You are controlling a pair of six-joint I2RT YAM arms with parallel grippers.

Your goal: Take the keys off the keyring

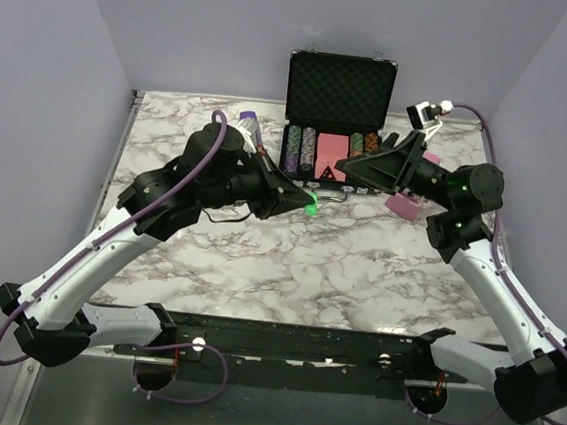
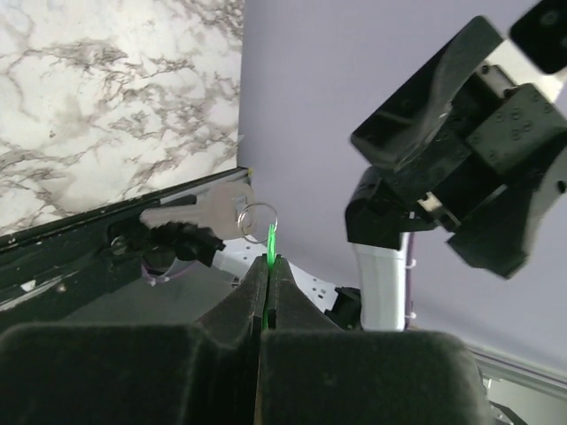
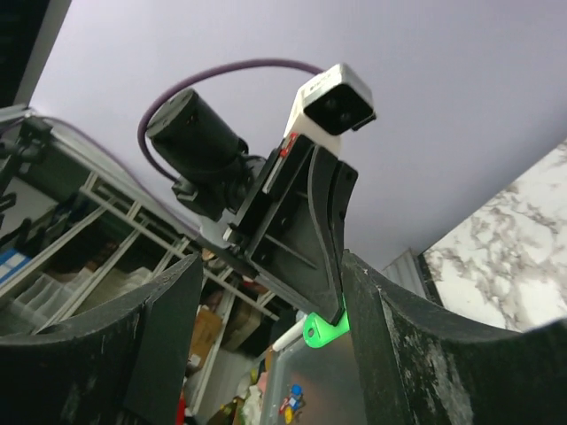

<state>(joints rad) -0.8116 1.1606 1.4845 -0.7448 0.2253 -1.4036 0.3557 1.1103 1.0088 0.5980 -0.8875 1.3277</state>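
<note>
Left gripper (image 2: 267,266) clenched on green tag of keyring (image 2: 271,241), above bench (image 1: 358,270). Only left wrist view shows keys (image 2: 199,215) on ring. Right gripper (image 3: 270,266) released, empty in right wrist view.

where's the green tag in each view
top external: green tag near the centre, at the tip of the left claw.
left wrist: thin green sliver low centre, pinched by that claw.
right wrist: green blob low centre, at that claw's tip.
shared landmark: the left claw pinching it.
</note>
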